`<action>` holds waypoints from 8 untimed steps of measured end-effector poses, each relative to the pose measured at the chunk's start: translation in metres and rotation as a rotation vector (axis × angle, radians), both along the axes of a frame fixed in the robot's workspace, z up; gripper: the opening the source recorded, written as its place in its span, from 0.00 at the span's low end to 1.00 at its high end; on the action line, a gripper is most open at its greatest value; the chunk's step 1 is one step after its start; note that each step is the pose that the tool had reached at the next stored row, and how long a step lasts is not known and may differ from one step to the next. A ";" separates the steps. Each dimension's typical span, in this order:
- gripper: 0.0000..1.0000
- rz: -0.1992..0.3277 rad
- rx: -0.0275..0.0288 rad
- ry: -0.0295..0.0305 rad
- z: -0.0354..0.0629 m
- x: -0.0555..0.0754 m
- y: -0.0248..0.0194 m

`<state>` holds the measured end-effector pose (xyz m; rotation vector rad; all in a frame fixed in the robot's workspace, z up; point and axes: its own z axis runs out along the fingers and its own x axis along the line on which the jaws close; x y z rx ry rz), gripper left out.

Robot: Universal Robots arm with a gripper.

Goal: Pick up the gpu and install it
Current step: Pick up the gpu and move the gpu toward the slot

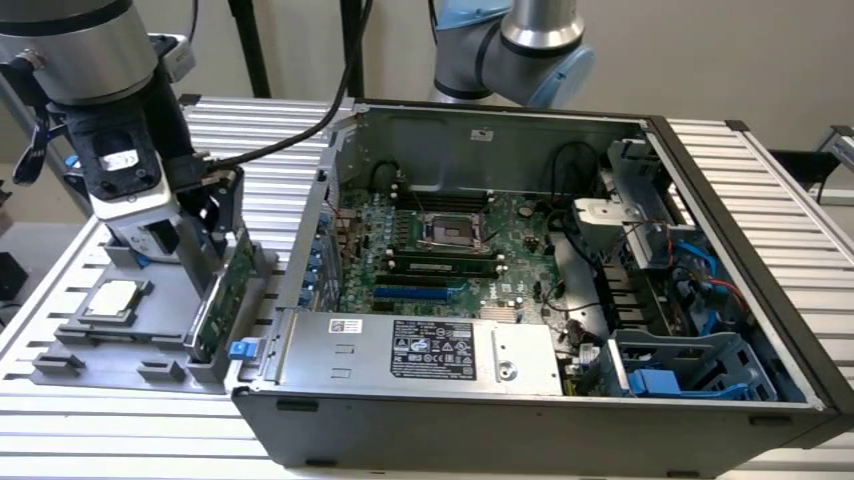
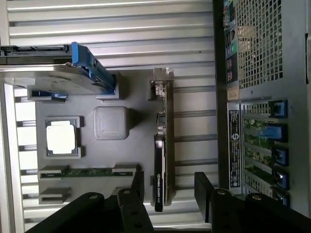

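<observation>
Count: one gpu (image 1: 218, 292), one CPU chip (image 1: 112, 298), one hard drive (image 2: 48, 77), one open computer case (image 1: 534, 405). The gpu stands on edge in the gray tray (image 1: 94, 352) on a slatted aluminium table (image 1: 120, 435). The gripper (image 2: 170, 190) straddles it, jaws apart. The gripper body is cut off in the wrist view.

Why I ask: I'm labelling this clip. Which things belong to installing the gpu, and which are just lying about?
Job in hand:
gpu, standing on edge
open gripper over it
computer case

Lying about:
CPU chip
hard drive with blue rails
memory stick
</observation>
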<state>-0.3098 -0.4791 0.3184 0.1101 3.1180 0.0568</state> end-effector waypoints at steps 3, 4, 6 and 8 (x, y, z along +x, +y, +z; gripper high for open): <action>0.54 0.000 -0.0001 0.0001 -0.0053 0.000 -0.0004; 0.54 0.000 -0.0001 0.0001 -0.0072 0.000 -0.0004; 0.54 0.000 0.0000 0.0000 -0.0108 0.001 -0.0005; 0.54 -0.001 0.0000 0.0000 -0.0144 0.001 -0.0005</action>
